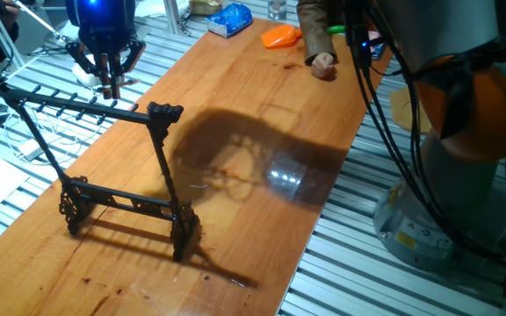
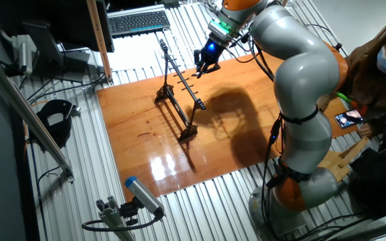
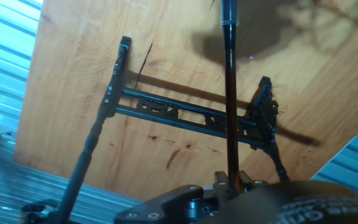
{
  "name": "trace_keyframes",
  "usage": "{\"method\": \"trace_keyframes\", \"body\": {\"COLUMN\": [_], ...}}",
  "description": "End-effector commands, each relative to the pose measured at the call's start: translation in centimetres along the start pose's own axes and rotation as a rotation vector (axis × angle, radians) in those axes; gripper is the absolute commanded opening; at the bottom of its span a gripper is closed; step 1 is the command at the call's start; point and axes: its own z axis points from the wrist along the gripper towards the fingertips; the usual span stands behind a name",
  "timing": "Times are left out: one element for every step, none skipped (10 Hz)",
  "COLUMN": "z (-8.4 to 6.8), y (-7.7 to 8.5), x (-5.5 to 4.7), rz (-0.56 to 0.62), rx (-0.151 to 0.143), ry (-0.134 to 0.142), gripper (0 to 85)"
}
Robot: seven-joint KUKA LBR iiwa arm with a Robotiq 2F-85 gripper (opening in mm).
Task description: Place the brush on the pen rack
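The pen rack [image 1: 161, 162] is a tall black frame with a pegged top bar, standing upright at the left end of the wooden table [image 1: 262, 132]. It also shows in the other fixed view [image 2: 179, 94] and from above in the hand view [image 3: 185, 115]. My gripper [image 1: 108, 72] hovers above and just behind the far part of the top bar, also seen in the other fixed view [image 2: 203, 63]. It is shut on the brush [image 3: 230, 93], whose thin shaft runs straight out from the fingers [image 3: 219, 180] across the rack below. The brush tip [image 1: 109, 89] hangs near the bar.
An orange scoop [image 1: 279, 37] and a blue packet [image 1: 229, 19] lie at the table's far end, next to a person's hand [image 1: 323, 66]. My arm's base [image 1: 446, 175] stands to the right of the table. A keyboard [image 2: 138, 21] lies beyond the table's edge.
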Motion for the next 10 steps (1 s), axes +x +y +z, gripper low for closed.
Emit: {"method": "trace_keyframes", "body": {"z": [0.2,0.5,0.7,0.7,0.8,0.8,0.9,1.1,1.4,1.8], "y": [0.0,-0.1,-0.2,-0.2,-0.2,-0.2,-0.3,-0.4,-0.5,-0.7], "x": [0.1,0.2,0.3,0.3,0.3,0.3,0.4,0.5,0.7,0.8], "rz": [0.003,0.008,0.009,0.013,0.014,0.015,0.015,0.017,0.018,0.019], "rx": [-0.004,-0.011,-0.014,-0.015,-0.016,-0.016,-0.017,-0.019,-0.024,-0.028], "ry": [-0.001,-0.004,-0.006,-0.008,-0.008,-0.010,-0.010,-0.013,-0.015,-0.015], "gripper": [0.0,0.0,0.0,0.0,0.0,0.0,0.0,0.0,0.0,0.0]}}
